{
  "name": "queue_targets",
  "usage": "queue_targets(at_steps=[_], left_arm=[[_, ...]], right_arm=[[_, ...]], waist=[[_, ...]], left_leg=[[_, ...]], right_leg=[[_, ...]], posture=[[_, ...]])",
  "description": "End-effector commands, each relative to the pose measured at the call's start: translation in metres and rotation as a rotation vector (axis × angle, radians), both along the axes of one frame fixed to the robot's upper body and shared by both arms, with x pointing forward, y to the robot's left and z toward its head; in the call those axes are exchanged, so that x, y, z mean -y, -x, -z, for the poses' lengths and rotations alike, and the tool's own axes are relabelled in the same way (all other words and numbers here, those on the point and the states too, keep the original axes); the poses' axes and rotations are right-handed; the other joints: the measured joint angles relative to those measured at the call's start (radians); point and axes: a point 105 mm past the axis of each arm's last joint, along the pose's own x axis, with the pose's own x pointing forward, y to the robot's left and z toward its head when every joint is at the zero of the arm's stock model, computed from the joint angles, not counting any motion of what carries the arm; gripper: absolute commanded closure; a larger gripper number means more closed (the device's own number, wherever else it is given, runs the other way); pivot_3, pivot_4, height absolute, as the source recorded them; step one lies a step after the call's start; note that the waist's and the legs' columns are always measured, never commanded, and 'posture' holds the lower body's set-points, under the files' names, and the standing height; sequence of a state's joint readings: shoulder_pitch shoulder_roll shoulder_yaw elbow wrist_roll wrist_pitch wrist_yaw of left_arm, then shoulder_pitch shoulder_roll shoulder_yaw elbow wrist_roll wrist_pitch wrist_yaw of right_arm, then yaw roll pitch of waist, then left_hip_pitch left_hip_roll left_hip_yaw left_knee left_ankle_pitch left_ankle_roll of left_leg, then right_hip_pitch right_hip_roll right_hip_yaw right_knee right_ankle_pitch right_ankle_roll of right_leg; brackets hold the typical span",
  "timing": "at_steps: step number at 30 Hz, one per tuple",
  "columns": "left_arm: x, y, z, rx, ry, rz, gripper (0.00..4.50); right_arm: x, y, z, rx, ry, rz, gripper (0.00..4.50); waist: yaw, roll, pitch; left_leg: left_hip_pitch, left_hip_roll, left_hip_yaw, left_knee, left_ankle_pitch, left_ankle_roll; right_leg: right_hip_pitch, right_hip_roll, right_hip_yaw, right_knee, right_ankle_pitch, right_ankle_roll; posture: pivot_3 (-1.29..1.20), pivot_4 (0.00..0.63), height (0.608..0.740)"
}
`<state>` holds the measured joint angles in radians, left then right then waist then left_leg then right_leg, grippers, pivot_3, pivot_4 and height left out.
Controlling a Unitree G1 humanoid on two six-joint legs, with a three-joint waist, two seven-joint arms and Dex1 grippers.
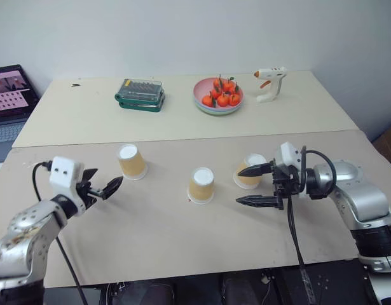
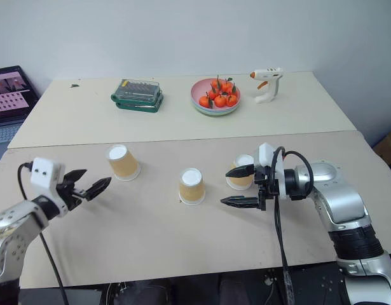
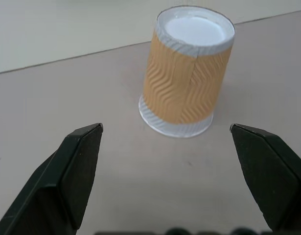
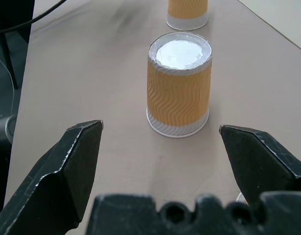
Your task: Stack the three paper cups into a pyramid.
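The scene is evenly and softly lit; only faint shadows are cast beneath the cups on the table [image 1: 182, 235]; no glare is seen; the black fingers [image 3: 77, 161] are slightly blurred in the wrist views.

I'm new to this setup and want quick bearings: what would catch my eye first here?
Three upside-down paper cups stand apart in a loose row on the near table, none stacked yet. An open left gripper points at the left cup, and an open right gripper sits beside the right cup, facing the middle one. Farther back, a pink bowl of small orange fruits stands out on the far table.
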<state>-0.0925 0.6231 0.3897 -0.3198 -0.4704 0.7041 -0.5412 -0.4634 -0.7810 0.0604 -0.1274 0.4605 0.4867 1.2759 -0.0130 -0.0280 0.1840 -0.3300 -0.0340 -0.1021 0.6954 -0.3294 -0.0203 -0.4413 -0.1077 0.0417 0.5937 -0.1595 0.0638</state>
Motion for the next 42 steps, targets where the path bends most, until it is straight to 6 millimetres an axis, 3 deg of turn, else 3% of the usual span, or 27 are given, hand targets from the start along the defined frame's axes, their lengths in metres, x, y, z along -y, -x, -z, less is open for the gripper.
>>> queue_targets(at_steps=[1, 18, 19, 23, 24, 31, 33, 36, 42], left_arm=[[0.002, -0.009, -0.015, 0.062, -0.018, 0.018, 0.04], [0.024, -0.058, -0.027, 0.121, -0.009, 0.115, 0.04], [0.027, -0.059, -0.027, 0.126, 0.007, 0.123, 0.57], [0.034, -0.061, -0.023, 0.116, 0.003, 0.153, 1.83], [0.035, -0.061, -0.022, 0.106, -0.009, 0.162, 1.93], [0.060, -0.042, -0.037, 0.109, -0.072, 0.363, 1.93], [0.072, -0.015, -0.032, 0.055, -0.121, 0.509, 1.93], [0.079, 0.011, -0.026, 0.003, -0.146, 0.616, 1.93], [0.092, 0.008, -0.033, 0.025, -0.097, 0.633, 1.93]], right_arm=[[0.000, 0.004, -0.015, 0.050, -0.028, -0.007, 0.00], [-0.001, 0.004, -0.021, 0.063, -0.045, 0.007, 0.00], [-0.001, 0.004, -0.021, 0.065, -0.045, 0.008, 0.00], [0.000, 0.003, -0.022, 0.070, -0.047, 0.017, 0.00], [0.001, 0.003, -0.023, 0.071, -0.047, 0.018, 0.00], [0.000, 0.000, -0.025, 0.080, -0.042, 0.016, 0.00], [0.003, -0.003, -0.022, 0.080, -0.034, 0.025, 0.00], [0.004, -0.003, -0.020, 0.074, -0.036, 0.032, 0.00], [0.002, -0.004, -0.020, 0.071, -0.051, 0.028, 0.00]], waist=[[-0.002, 0.000, 0.000], [-0.003, 0.000, 0.000], [-0.004, 0.000, 0.000], [-0.004, 0.000, 0.000], [-0.002, 0.000, 0.000], [-0.003, 0.000, 0.000], [-0.005, 0.000, 0.000], [-0.018, 0.000, 0.000], [-0.006, 0.000, 0.000]], left_leg=[[0.000, 0.000, 0.000, 0.000, 0.000, 0.000], [-0.002, 0.000, 0.000, 0.000, 0.000, -0.001], [-0.002, 0.000, 0.000, 0.000, 0.000, -0.001], [-0.003, 0.000, 0.000, 0.000, 0.001, -0.001], [-0.003, 0.000, 0.000, 0.000, 0.001, -0.001], [-0.004, 0.000, 0.000, 0.000, 0.001, -0.001], [-0.005, 0.000, 0.000, 0.000, 0.001, -0.001], [-0.007, 0.000, 0.002, -0.001, 0.001, -0.002], [-0.008, 0.000, 0.002, 0.000, 0.001, -0.001]], right_leg=[[0.000, 0.000, 0.000, 0.000, 0.000, 0.000], [-0.002, 0.000, 0.000, 0.000, 0.001, 0.000], [-0.002, 0.000, 0.000, 0.000, 0.001, 0.000], [-0.003, 0.000, 0.000, 0.001, 0.001, 0.000], [-0.003, 0.000, 0.000, 0.000, 0.001, 0.000], [-0.004, 0.000, 0.000, 0.001, 0.001, 0.000], [-0.005, 0.000, 0.000, 0.001, 0.002, 0.001], [-0.009, -0.001, 0.001, 0.002, 0.002, 0.000], [-0.012, -0.001, 0.001, 0.001, 0.003, -0.001]], posture=[[0.00, 0.150, 0.725], [0.00, 0.150, 0.725], [0.00, 0.150, 0.725], [0.00, 0.150, 0.725], [0.00, 0.150, 0.725], [0.00, 0.150, 0.725], [0.00, 0.150, 0.725], [0.00, 0.150, 0.725], [0.00, 0.150, 0.725]])
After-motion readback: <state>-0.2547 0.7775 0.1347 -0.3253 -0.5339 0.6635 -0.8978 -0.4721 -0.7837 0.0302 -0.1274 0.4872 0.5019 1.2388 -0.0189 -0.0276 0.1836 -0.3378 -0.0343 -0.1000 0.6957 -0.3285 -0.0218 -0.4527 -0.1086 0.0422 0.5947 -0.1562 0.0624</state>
